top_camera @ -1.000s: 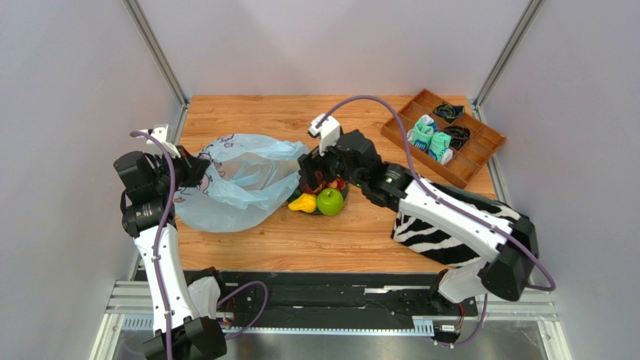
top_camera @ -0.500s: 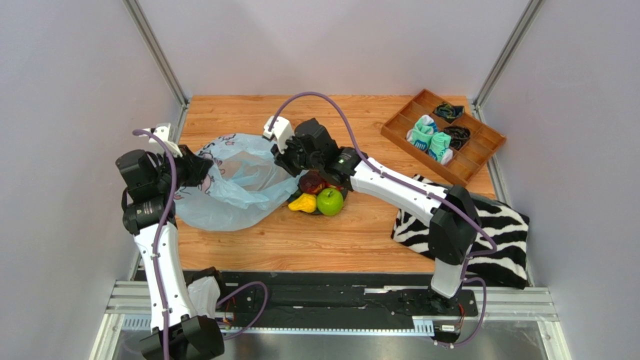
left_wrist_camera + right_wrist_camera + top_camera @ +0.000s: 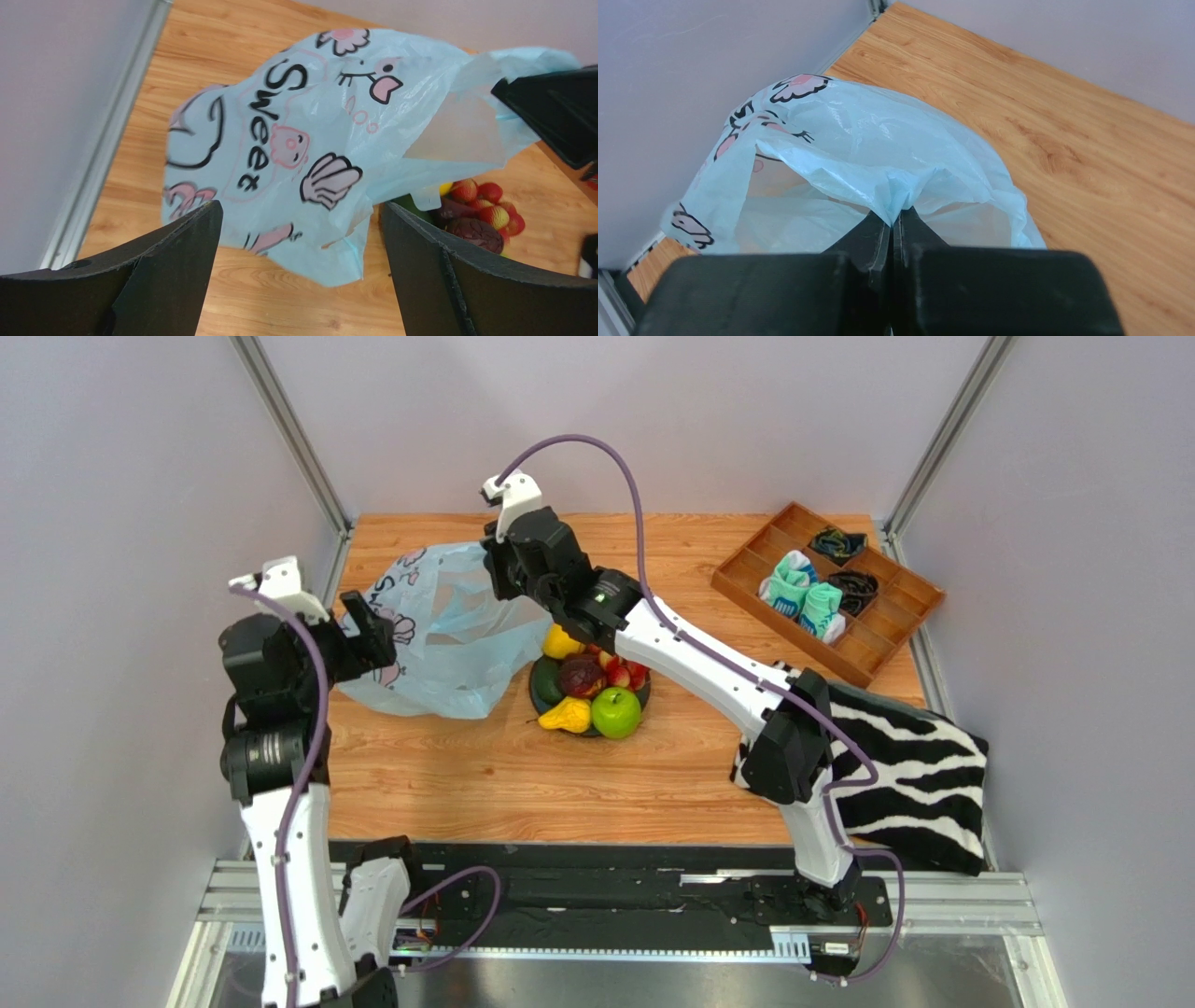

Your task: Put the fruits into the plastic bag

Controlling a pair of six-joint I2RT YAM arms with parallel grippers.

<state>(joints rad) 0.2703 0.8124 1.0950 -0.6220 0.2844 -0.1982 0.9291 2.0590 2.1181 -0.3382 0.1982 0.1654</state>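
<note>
The pale blue plastic bag (image 3: 435, 633) printed with "Sweet" hangs lifted at the table's left; it also fills the left wrist view (image 3: 302, 133). My right gripper (image 3: 501, 577) is shut on a bunched fold of the plastic bag's rim (image 3: 896, 199) and holds it up. My left gripper (image 3: 368, 636) stands open just left of the bag, its jaws wide apart (image 3: 298, 210) and touching nothing. The fruits sit on a dark plate (image 3: 539, 689) right of the bag: lemon (image 3: 561, 640), dark red-purple fruit (image 3: 582, 676), pear (image 3: 567, 716), green apple (image 3: 616, 713), small red ones (image 3: 484, 206).
A wooden compartment tray (image 3: 898, 616) with rolled socks stands at the back right. A zebra-striped cloth (image 3: 912, 777) lies at the right front under the right arm. Grey walls and metal posts close in the left, back and right sides.
My right gripper left the plate, went left to the bag's rim, shut on it and lifted it. My left gripper opened, let go of the bag and drew back.
</note>
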